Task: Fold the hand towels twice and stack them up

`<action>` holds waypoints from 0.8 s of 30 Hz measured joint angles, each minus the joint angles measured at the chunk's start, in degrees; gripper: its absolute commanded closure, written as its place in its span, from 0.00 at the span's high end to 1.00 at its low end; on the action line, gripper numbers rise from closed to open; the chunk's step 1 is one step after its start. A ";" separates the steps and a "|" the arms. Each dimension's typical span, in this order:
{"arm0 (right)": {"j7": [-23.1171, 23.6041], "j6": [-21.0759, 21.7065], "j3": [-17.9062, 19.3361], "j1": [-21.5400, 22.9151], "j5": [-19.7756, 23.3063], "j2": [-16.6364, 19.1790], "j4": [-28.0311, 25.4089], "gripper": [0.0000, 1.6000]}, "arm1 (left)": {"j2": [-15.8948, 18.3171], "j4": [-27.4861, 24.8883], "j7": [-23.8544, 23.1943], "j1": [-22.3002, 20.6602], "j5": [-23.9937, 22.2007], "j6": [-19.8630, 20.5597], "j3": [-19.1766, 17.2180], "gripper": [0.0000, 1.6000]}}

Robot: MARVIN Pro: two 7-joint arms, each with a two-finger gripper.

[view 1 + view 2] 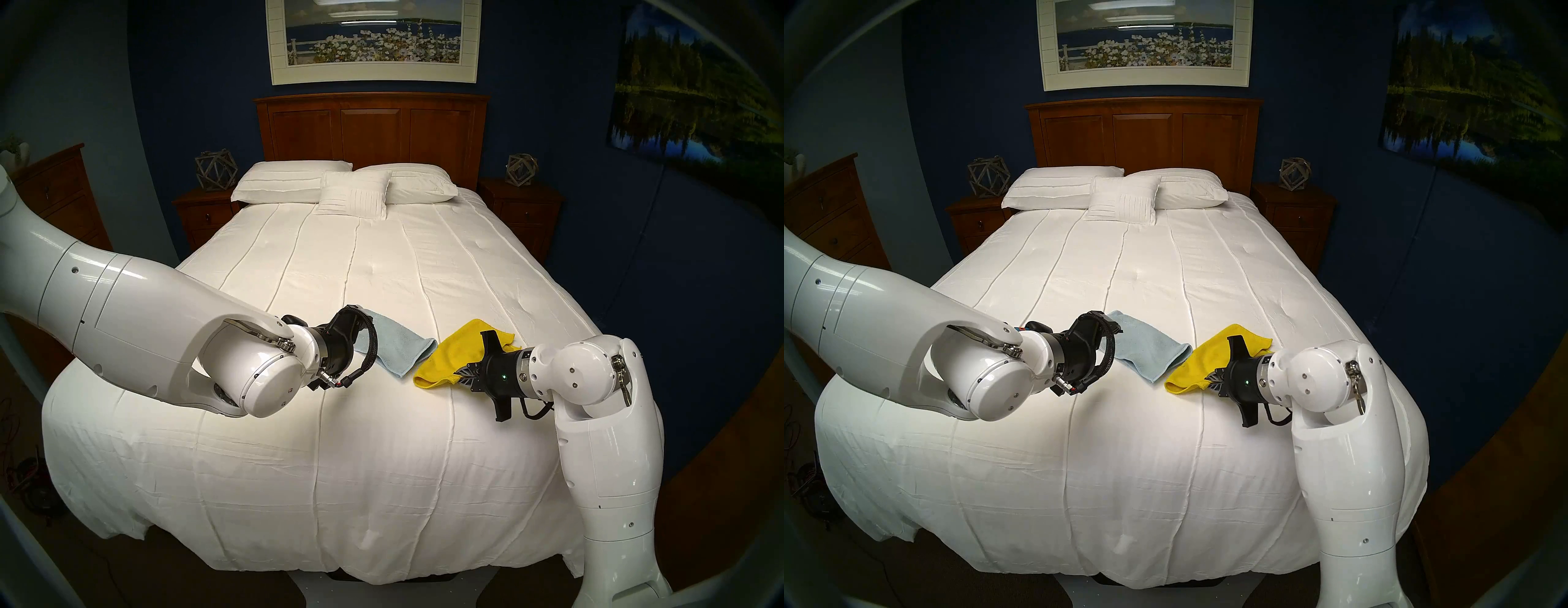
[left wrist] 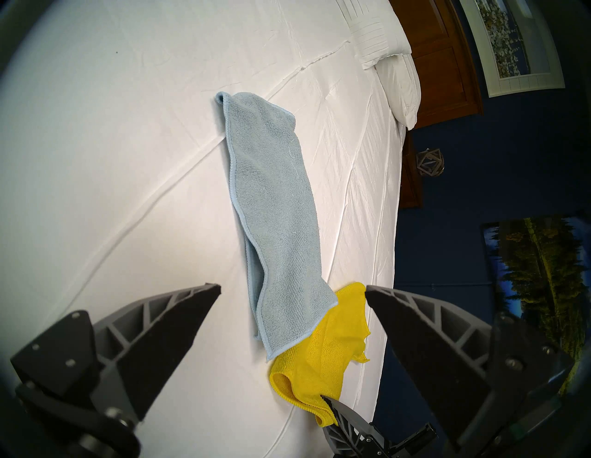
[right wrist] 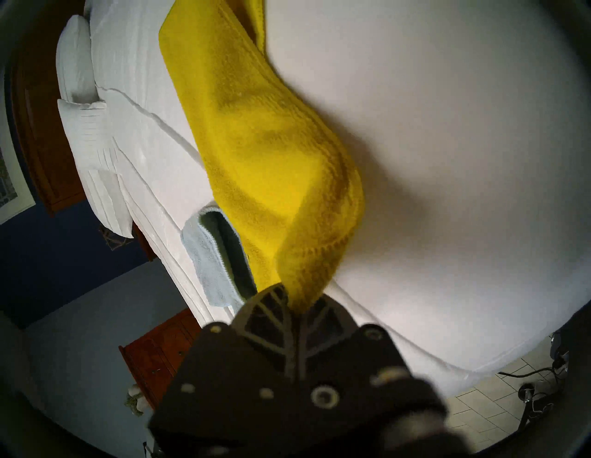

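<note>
The pale light blue towel (image 1: 401, 344) (image 1: 1151, 352) lies on the white quilt as a long strip folded in half (image 2: 275, 208). One end lies right beside the edge of the bright yellow towel (image 1: 456, 354) (image 1: 1210, 361) (image 2: 319, 361). The yellow towel is rumpled (image 3: 265, 144). My right gripper (image 1: 460, 375) (image 1: 1209, 378) (image 3: 295, 304) is shut on its near corner, just above the quilt. My left gripper (image 2: 292, 289) is open and empty, with its jaws wide apart over the blue towel's near end. In the head views its fingers are hidden behind the wrist.
The white quilt (image 1: 382, 446) covers the whole bed and falls off at the near edge. Three white pillows (image 1: 352, 191) lie at the far end against the wooden headboard (image 1: 369, 127). Nightstands (image 1: 526, 212) flank the bed.
</note>
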 measured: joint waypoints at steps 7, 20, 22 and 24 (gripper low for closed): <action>3.31 -1.67 3.58 3.35 1.32 -1.15 4.72 0.00 | 0.00 0.01 0.00 0.01 0.00 0.00 0.00 1.00; 7.82 -1.61 7.27 10.20 2.48 -0.65 14.99 0.00 | 0.01 0.01 0.00 0.02 0.00 0.00 0.00 1.00; 8.43 -1.20 7.70 11.39 2.47 -0.24 16.85 0.00 | 0.01 0.01 0.00 0.02 0.00 0.00 0.00 1.00; 8.94 -0.88 7.97 12.29 2.42 0.08 18.25 0.00 | 0.01 0.01 0.00 0.02 0.00 0.00 0.00 1.00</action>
